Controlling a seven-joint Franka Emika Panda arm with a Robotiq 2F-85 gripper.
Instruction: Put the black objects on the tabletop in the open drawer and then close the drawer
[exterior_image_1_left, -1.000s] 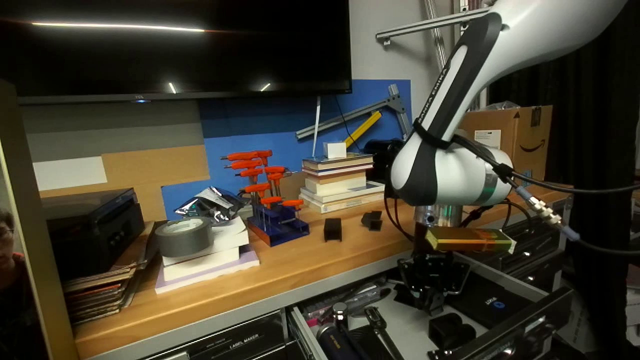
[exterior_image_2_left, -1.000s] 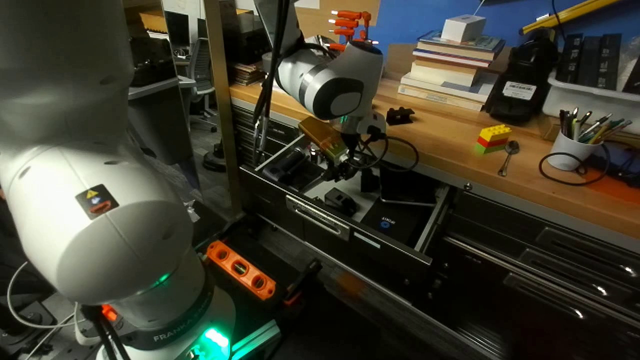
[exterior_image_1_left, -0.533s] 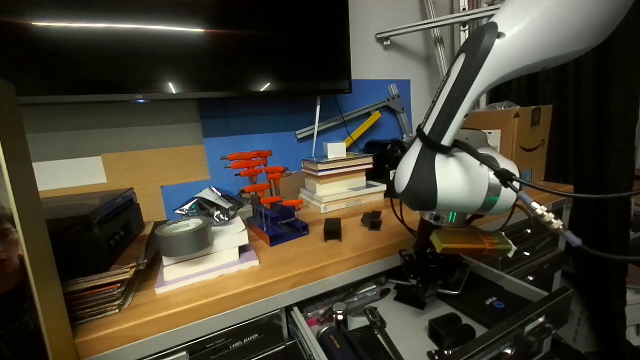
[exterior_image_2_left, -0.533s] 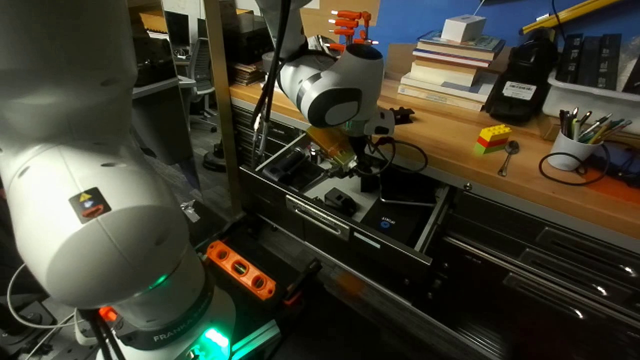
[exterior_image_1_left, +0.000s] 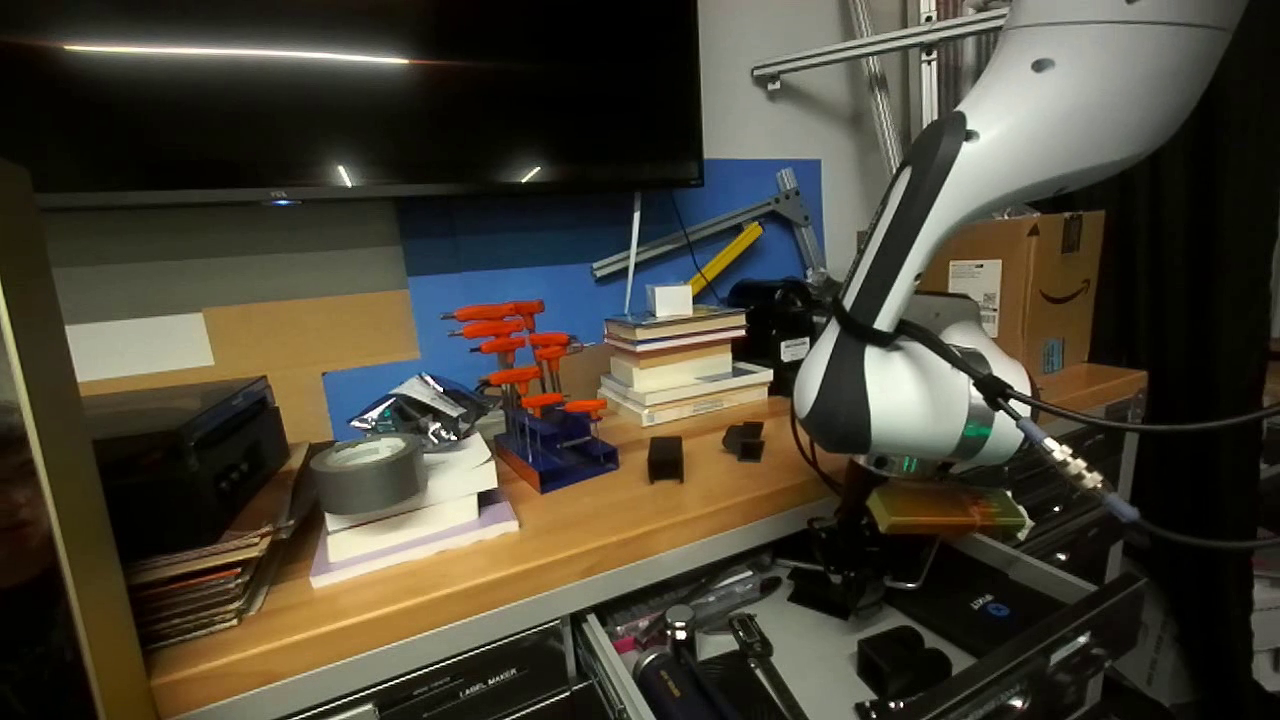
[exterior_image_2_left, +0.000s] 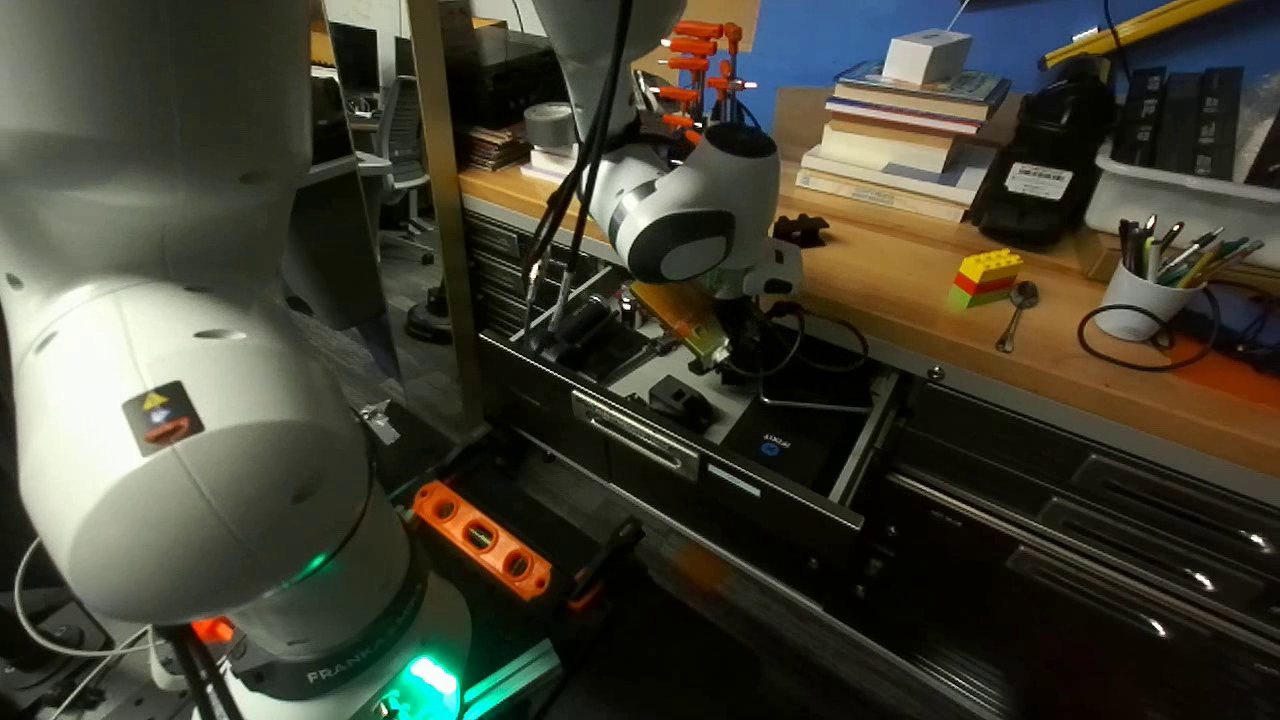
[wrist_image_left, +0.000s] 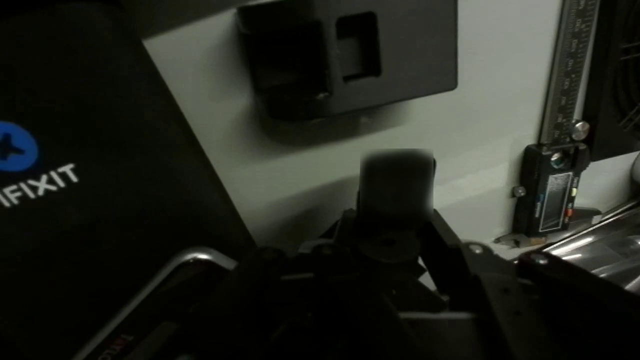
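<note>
My gripper is low inside the open drawer, its fingers apart around a dark block they are shut on. That block is blurred in the wrist view, and whether it touches the drawer floor I cannot tell. Just left of the gripper in an exterior view lies a dark block, partly covered. Another black block, hollowed out, rests near the drawer's front; both exterior views show this front block too. Two black objects, a block and an angular piece, stand on the wooden tabletop.
A black iFixit pouch fills one side of the drawer, with a metal-edged item beside it. A digital caliper lies opposite. Books and a hex-key rack stand on the tabletop. An amber box rides on my wrist.
The arm has sunk somewhat and shifted toward the tabletop side of the drawer. The gripper has stayed shut, and the blocks on the tabletop and at the drawer's front have not moved.
</note>
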